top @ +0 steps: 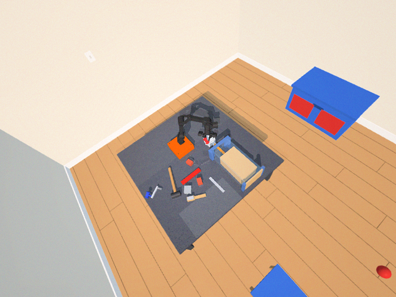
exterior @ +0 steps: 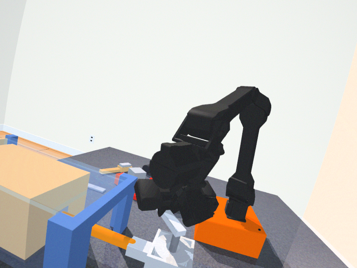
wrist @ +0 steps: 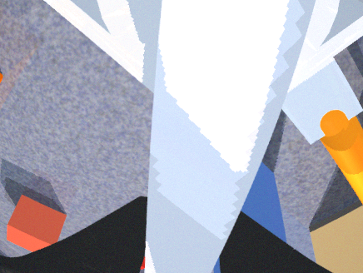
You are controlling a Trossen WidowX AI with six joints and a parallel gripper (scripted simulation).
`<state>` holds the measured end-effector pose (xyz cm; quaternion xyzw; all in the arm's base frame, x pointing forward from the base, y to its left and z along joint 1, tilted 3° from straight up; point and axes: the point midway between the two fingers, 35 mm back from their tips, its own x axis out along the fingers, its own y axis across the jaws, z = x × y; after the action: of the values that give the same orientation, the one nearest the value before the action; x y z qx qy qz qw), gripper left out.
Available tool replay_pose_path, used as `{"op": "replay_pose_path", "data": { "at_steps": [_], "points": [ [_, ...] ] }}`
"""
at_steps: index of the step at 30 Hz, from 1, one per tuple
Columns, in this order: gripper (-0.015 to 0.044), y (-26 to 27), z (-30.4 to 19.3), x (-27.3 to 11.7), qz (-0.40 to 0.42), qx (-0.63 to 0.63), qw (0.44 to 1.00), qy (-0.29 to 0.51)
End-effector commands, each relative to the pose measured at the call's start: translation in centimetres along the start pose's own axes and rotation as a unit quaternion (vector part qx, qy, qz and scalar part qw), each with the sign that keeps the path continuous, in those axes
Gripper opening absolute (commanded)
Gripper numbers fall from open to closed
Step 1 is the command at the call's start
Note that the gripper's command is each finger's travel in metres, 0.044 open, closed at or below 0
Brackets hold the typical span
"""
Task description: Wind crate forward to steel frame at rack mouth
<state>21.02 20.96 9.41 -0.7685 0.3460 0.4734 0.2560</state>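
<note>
The tan crate [top: 238,164] [exterior: 43,173] [wrist: 341,245] sits flat inside the clear-panelled cubby, with a gap between its front and the blue frame [top: 220,143] [exterior: 96,203] [wrist: 265,205] at the mouth. An orange strap [exterior: 110,235] [wrist: 343,143] runs from the crate's side through the frame to the pale winch [exterior: 161,262] outside. The light grey winch handle [exterior: 175,224] [wrist: 187,166] stands with its shaft down in the winch top. My gripper [exterior: 171,213] [wrist: 186,214] is shut on the handle's far end, above the winch. The key's tip is hidden inside the winch.
The orange arm base [top: 180,147] [exterior: 227,239] stands beside the winch. A red block [top: 189,161] [wrist: 37,216], red bar [top: 191,176], black-headed hammer [top: 172,181], grey block [top: 187,189] and white strip [top: 216,184] lie on the bench. A blue-ended tool [top: 154,192] lies near its edge.
</note>
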Motion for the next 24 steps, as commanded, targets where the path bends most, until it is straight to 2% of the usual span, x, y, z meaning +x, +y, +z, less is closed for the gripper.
{"op": "replay_pose_path", "data": {
  "at_steps": [1,24],
  "points": [
    [0.0000,-0.04,0.02,0.03,-0.001,-0.002,1.000,0.000],
    [0.0000,-0.08,0.33,0.55,-0.001,-0.002,1.000,0.000]
  ]
}}
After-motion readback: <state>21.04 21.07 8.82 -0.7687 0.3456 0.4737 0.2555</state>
